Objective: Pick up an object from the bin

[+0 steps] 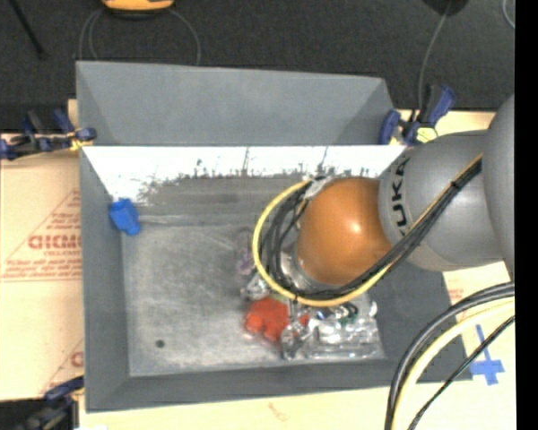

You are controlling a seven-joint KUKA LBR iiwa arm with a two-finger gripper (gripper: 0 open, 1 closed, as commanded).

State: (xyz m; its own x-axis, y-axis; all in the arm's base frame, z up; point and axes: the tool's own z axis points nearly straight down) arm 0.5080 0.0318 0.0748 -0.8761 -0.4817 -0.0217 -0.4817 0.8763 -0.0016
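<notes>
My gripper (293, 328) is low in the bin's front right part, mostly hidden under the arm's orange cover. A small red lumpy thing (264, 319) lies right beside it on the left, touching or nearly touching it. On its right lies a clear plastic packet (348, 333) with dark and green bits inside, against the front right corner. A pale translucent scrap (249, 276) lies just behind the red thing. Whether anything is held is hidden.
A small blue block (124, 216) rests against the left wall, far from the gripper. The arm with its cables covers the bin's right side. The bin floor stretches bare and grey from the middle to the left.
</notes>
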